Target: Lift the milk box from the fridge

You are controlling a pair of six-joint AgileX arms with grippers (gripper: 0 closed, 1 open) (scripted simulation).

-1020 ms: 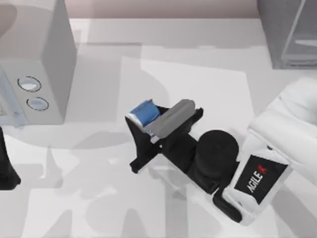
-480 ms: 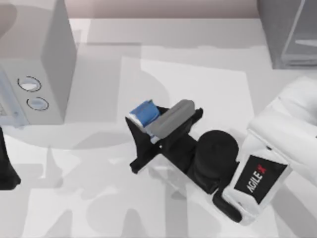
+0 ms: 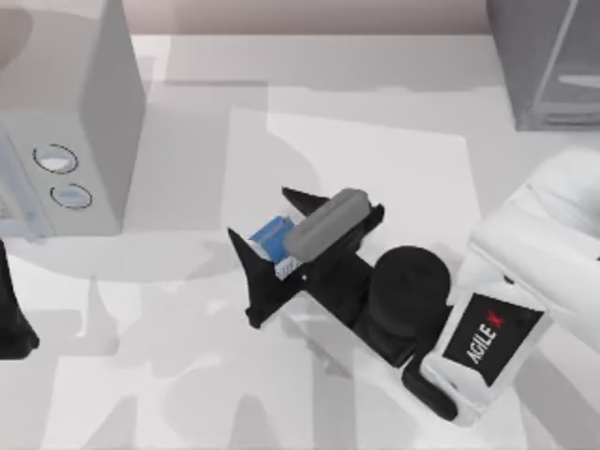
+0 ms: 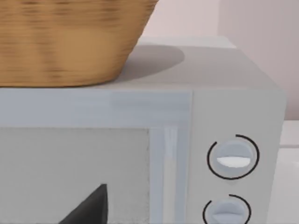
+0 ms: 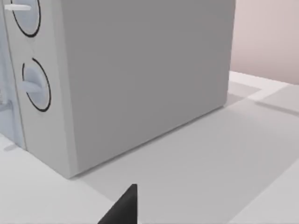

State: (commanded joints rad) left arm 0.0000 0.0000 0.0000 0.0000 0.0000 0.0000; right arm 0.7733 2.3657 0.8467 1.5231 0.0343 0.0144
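Top view shows my right arm's black two-finger gripper (image 3: 267, 246) spread open around the small blue-and-white milk box (image 3: 274, 236) over mid-table, well apart from the dark grey fridge (image 3: 525, 66), so the lift looks nearly complete.

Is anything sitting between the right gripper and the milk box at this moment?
Nothing visible does. In the top view the right gripper already has its black fingers on either side of the milk box at mid-table. The fridge stands apart at the far right corner, the left arm parked at the table's left edge.
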